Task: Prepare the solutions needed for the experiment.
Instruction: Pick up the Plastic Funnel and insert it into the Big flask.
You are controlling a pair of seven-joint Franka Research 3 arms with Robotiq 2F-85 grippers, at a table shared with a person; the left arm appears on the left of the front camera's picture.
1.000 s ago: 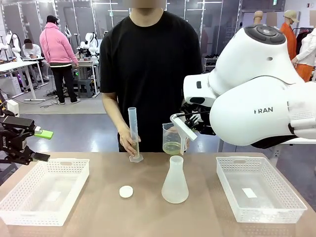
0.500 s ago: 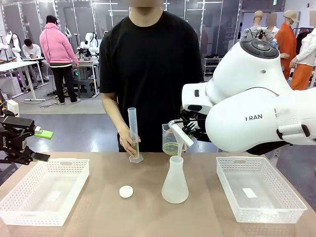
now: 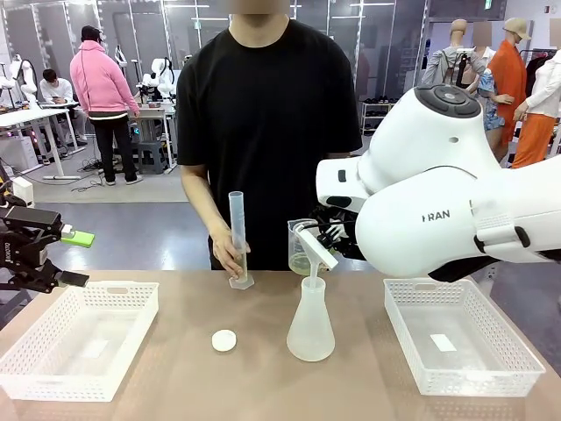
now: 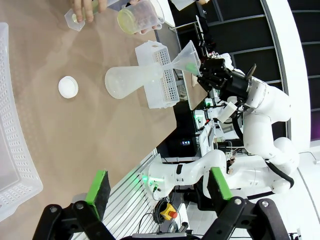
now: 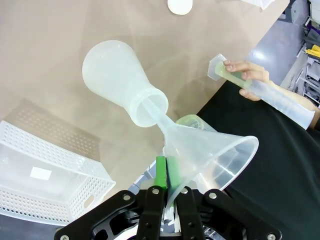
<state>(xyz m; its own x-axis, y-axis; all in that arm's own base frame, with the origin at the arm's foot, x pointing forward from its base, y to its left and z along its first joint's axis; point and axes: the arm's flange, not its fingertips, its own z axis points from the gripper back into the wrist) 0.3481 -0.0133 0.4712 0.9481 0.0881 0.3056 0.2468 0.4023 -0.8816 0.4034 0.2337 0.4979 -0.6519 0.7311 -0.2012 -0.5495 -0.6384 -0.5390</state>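
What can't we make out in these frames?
- Front view: right gripper's hold on the funnel, hidden by the right arm.
- Front view: beaker's far side and whatever supports it, behind funnel and arm.
- Conical flask: any liquid inside, frosted wall, all views.
- Graduated cylinder marks: too small, front view.

Left basket [image 3: 53, 382] and right basket [image 3: 478, 379] sit on the tan table [image 3: 202, 388]; 1 white cap [image 3: 224, 340] lies between.

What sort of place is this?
Probably a robotics lab set up like a chemistry bench: a white robot arm holds a funnel at the mouth of a conical flask, and a person steadies a measuring cylinder.
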